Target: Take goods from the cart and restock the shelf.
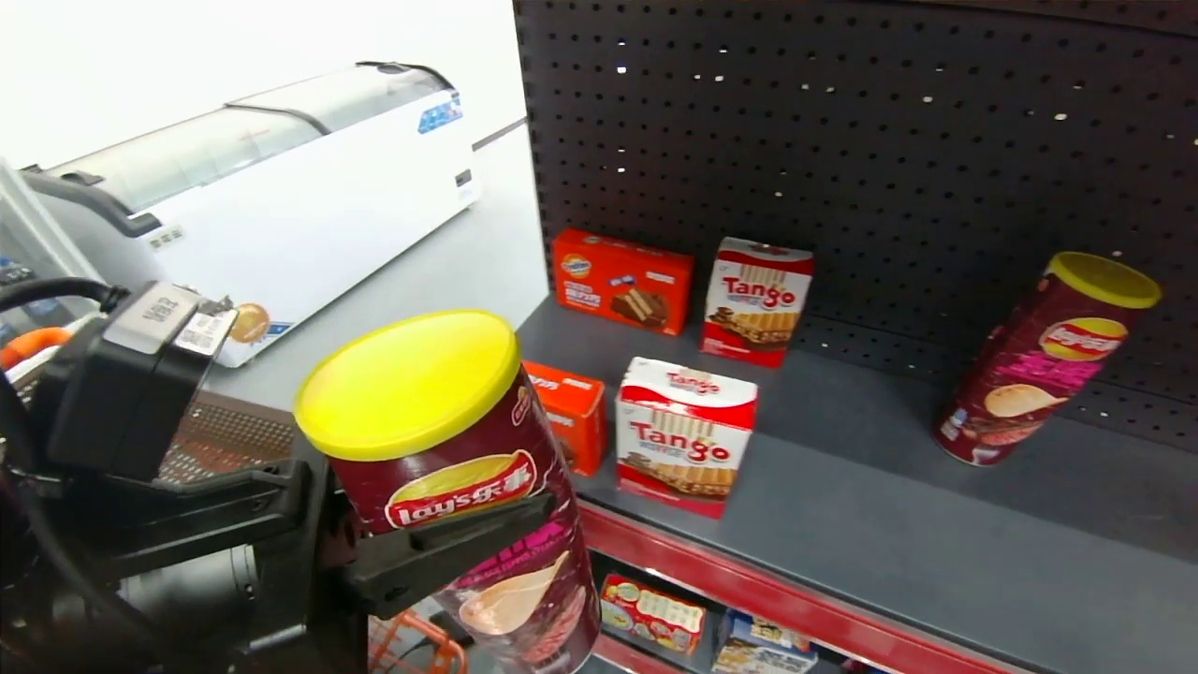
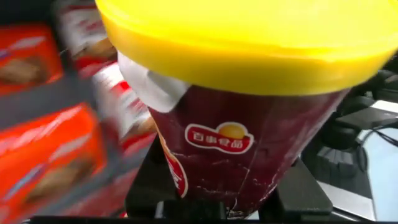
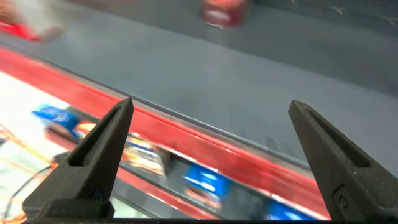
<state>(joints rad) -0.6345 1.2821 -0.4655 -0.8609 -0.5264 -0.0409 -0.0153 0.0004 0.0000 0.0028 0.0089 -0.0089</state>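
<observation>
My left gripper is shut on a dark red chip can with a yellow lid, holding it upright at the lower left, in front of the shelf's left end. In the left wrist view the chip can stands between the gripper's black fingers. A second chip can stands upright at the shelf's right. The grey shelf board has a red front edge. My right gripper is open, hovering over the shelf's red front edge, nothing between its fingers.
Two red-and-white wafer boxes and two orange boxes stand on the shelf's left part. More packets lie on the lower shelf. A white chest freezer stands at the left. The shelf between the boxes and the far can is bare.
</observation>
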